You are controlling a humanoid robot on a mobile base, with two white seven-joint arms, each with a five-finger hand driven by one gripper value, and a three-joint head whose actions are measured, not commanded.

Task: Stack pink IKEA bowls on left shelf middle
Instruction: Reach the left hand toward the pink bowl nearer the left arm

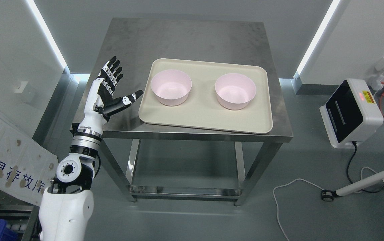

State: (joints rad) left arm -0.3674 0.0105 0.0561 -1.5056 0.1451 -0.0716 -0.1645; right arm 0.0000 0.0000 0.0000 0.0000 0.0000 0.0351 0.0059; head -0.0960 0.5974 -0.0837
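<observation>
Hovering over the steel table's (pixel 192 40) left edge, the robot's left hand (pixel 110 88) holds nothing, fingers (pixel 113 68) spread and thumb pointing toward the cream tray (pixel 205 117), apparently poised to reach in. Two pink bowls sit upright and apart on the tray; the near bowl (pixel 171 87) lies just right of the thumb tip, untouched, the far bowl (pixel 235 91) well beyond.

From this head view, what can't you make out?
- Right arm: nowhere in the head view.
- Contact between the left hand and the metal table: the top-down angle doesn't show height.
- Undersides of the left pink bowl and right pink bowl: pressed against the beige tray.
- White signboard: print cut by the left edge.
</observation>
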